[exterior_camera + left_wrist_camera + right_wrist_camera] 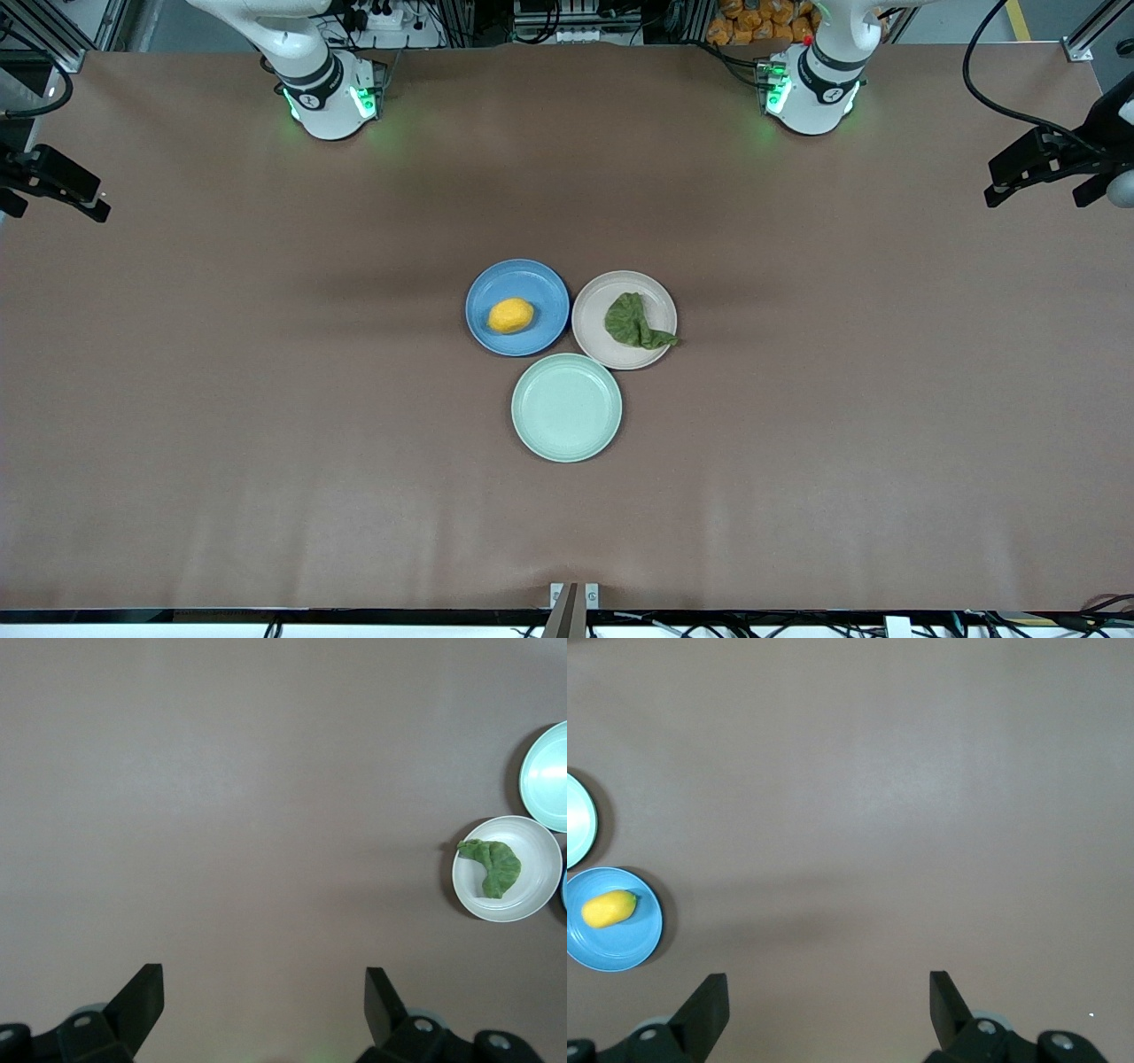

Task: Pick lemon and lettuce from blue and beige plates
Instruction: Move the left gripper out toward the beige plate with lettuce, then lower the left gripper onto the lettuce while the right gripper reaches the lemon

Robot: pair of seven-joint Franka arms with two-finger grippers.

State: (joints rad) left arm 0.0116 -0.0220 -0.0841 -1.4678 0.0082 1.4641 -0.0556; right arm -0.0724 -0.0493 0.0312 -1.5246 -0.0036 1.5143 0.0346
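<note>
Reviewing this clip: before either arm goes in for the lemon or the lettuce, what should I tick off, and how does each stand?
1. Lemon lies on the blue plate, uncovered: ok.
2. Lettuce lies on the beige plate, tail over the rim: ok.
3. Left gripper open, holding nothing, over bare table: ok.
4. Right gripper open, holding nothing, over bare table: ok.
5. Mint-green plate holds nothing: ok.
6. Plates apart from each other: cannot tell, rims look touching.
</note>
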